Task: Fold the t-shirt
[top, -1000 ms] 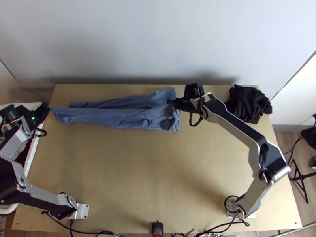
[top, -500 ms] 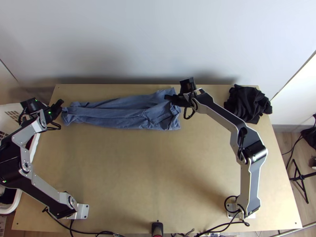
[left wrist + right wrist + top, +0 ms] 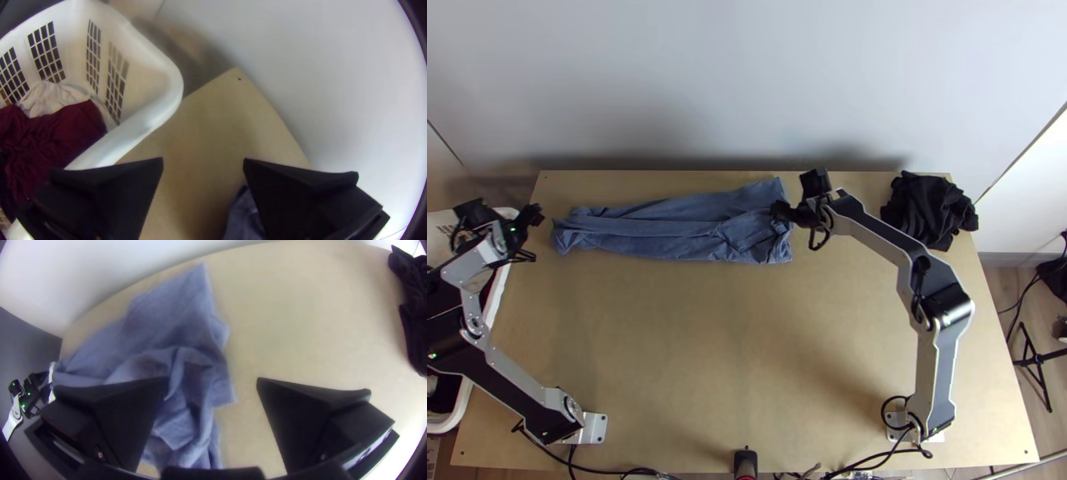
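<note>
At the table's [image 3: 707, 360] near edge, around the middle, stands a small black object [image 3: 745, 462], with dark cables to either side. The left arm [image 3: 523, 400] rises from the near left and the right arm [image 3: 937, 360] from the near right, both reaching toward the far part. Off the table's right side, a black stand [image 3: 1039, 364] is on the floor.

Along the left side sits a white laundry basket [image 3: 497, 296] with a dark red cloth [image 3: 62, 131] and a pale cloth [image 3: 58, 98] inside.

Farther away, the blue t-shirt [image 3: 675, 229] lies in the far part, from the left side to right of the middle. It is gathered into a long strip, its long axis running left to right, roughly in line with the far edge. The narrow, bunched end points left; the wide end is on the right, with creases along the length.

At that wide end is the right gripper [image 3: 779, 211], its fingers well apart: one over blue cloth, the other over bare wood, gripping nothing. The left gripper [image 3: 534, 214] is just beyond the narrow end, near the basket, also open and holding nothing.

A bunched black cloth [image 3: 929, 212] lies at the far right. Behind everything stands a pale wall [image 3: 731, 80].
</note>
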Motion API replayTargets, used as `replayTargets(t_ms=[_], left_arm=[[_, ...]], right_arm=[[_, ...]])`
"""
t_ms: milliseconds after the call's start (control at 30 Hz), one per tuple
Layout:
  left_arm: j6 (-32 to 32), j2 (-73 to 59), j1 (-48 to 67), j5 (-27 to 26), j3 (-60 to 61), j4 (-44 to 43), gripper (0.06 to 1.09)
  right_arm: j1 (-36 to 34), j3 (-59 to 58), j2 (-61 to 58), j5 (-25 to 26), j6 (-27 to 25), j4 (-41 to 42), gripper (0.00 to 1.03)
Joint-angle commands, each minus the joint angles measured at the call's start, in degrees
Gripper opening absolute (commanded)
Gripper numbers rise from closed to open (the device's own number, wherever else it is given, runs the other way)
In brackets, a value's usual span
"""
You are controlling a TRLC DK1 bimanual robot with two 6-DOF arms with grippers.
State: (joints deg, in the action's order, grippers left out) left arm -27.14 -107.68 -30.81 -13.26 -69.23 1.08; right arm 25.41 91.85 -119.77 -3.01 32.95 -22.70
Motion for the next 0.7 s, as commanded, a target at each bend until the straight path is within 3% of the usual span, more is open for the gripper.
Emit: replayTargets(t_ms=[0, 133, 367, 567, 667], left_arm=[[2.35, 3.00, -5.93, -5.46, 1.20, 3.05, 1.04], [4.11, 6.25, -6.81, -6.17, 4.63, 3.75, 1.04], [3.49, 8.89, -4.61, -13.20, 10.26, 3.49, 1.04], [-3.54, 7.92, -2.85, -19.88, 9.73, 2.96, 1.04], [-5.03, 4.93, -1.27, -20.76, 9.20, 1.29, 1.04]], right_arm=[[0.34, -10.12, 9.90, 0.02, -0.25, -0.15, 0.99], [1.75, -14.95, 19.31, -0.07, -0.17, -0.50, 0.99], [6.32, -19.43, 31.35, 0.02, -0.08, -5.16, 0.99], [7.46, -24.09, 36.01, 0.10, -1.22, -7.45, 0.99], [7.37, -25.58, 37.24, 0.10, -1.40, -7.98, 0.98]])
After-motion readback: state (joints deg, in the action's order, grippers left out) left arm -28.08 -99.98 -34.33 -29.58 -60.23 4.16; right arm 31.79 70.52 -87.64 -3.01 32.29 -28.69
